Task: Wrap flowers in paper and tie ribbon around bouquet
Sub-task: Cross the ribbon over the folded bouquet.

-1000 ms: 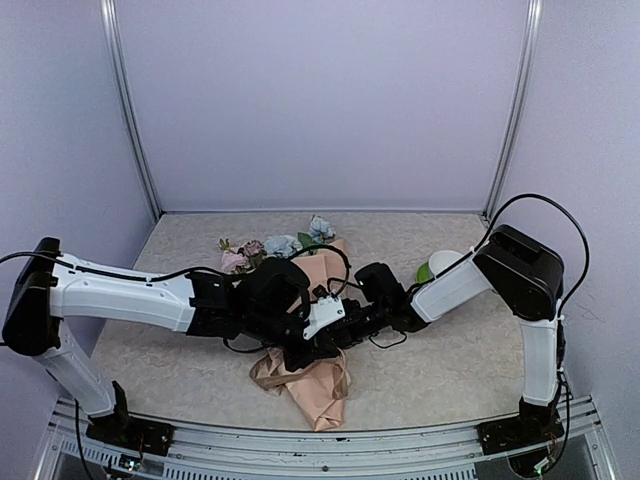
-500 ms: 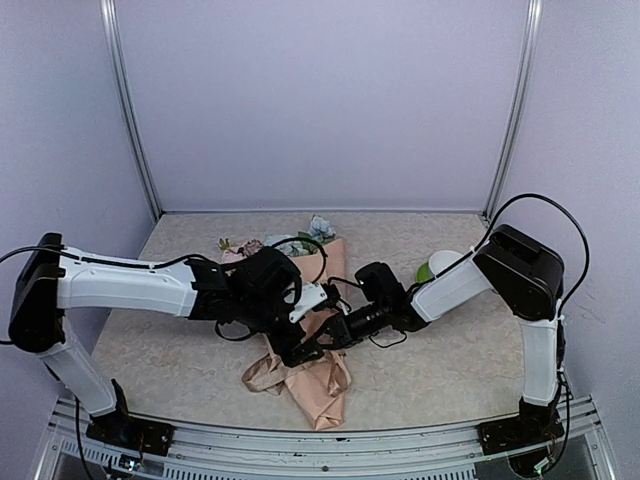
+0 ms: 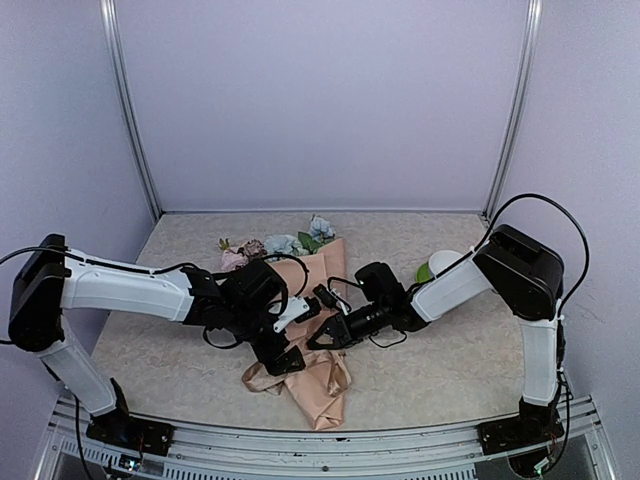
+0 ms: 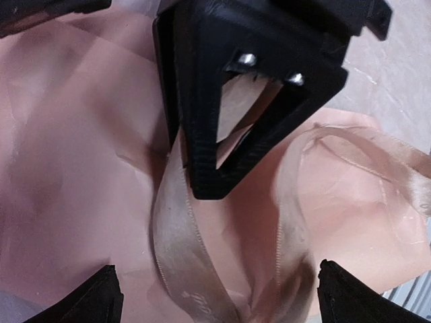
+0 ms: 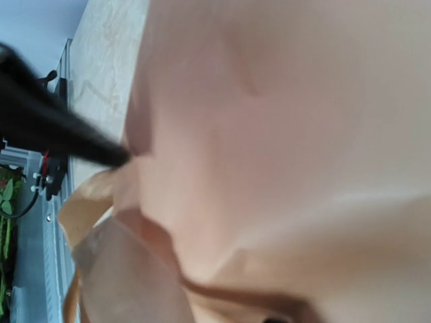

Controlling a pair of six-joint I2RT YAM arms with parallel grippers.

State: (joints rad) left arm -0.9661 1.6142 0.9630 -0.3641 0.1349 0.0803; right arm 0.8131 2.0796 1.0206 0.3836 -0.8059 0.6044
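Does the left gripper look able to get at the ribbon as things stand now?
Probably yes: the left gripper hangs open right over the ribbon, whose loop lies uncovered on the paper between its fingertips. The right gripper beside it leaves little room.

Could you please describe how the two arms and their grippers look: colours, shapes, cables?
The left arm and the right arm are white tube-like links joined by bulky black joint housings. Thin black cables loop along both. The left gripper and the right gripper are mostly black; the right one's fingers are wedge-shaped open triangular frames.
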